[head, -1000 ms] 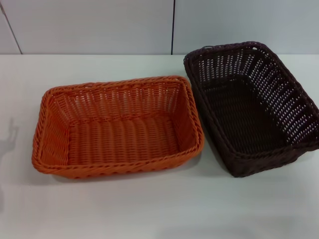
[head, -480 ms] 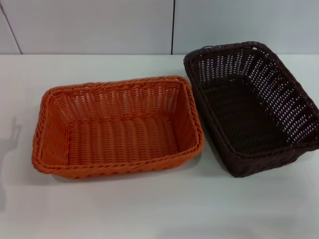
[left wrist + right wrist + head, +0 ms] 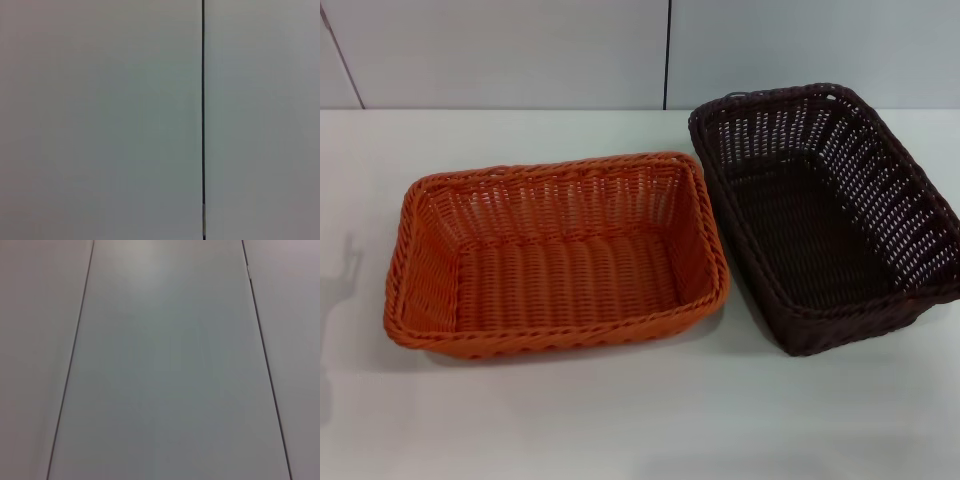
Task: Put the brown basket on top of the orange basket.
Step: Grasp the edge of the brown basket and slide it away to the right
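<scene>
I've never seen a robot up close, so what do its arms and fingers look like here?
None of these pictures shows them. The head view holds only the orange basket and the brown basket on the white table. Both wrist views show just pale panels with thin dark seams. So colour, shape, cables and markings cannot be told.

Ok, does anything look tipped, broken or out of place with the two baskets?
Nothing stands out. The orange basket and brown basket both sit upright and empty on the table, side by side, the brown one angled a little. Neither looks damaged.
</scene>
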Robot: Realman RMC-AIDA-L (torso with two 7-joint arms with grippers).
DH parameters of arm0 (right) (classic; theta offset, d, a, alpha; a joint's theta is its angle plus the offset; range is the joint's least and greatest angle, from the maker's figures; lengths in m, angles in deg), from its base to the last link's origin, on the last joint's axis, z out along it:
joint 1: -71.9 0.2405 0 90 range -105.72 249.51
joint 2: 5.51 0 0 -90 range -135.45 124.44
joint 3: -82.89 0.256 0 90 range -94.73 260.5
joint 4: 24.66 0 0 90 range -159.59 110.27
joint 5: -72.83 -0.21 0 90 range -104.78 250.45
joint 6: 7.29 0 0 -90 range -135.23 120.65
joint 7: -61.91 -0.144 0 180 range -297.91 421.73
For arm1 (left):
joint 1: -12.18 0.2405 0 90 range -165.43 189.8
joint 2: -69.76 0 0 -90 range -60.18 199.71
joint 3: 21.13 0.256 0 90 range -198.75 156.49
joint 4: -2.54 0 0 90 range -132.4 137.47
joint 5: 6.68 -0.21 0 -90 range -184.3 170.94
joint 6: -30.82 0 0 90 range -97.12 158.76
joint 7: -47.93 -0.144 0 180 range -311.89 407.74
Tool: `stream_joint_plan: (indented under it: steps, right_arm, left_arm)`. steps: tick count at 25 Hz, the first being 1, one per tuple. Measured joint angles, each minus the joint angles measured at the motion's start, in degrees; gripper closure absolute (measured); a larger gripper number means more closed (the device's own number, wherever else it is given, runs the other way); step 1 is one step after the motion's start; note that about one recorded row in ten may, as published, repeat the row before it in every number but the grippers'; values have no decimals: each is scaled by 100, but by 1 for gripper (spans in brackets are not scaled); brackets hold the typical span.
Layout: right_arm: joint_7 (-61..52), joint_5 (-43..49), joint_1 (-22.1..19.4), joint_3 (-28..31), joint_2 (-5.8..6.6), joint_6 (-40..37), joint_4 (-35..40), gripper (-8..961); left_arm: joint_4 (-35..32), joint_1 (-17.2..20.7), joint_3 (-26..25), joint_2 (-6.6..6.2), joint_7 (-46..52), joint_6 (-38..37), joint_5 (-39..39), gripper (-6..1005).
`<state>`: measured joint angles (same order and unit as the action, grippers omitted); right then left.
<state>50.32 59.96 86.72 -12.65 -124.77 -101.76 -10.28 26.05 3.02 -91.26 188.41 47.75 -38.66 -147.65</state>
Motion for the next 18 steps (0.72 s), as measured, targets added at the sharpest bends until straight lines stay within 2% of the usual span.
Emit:
stream_joint_plan:
  steps: [18]
  right_arm:
    - [0, 8, -72, -45, -6, -120, -47, 129]
  left_arm:
    - [-32, 63, 132, 0, 16, -529, -5, 219]
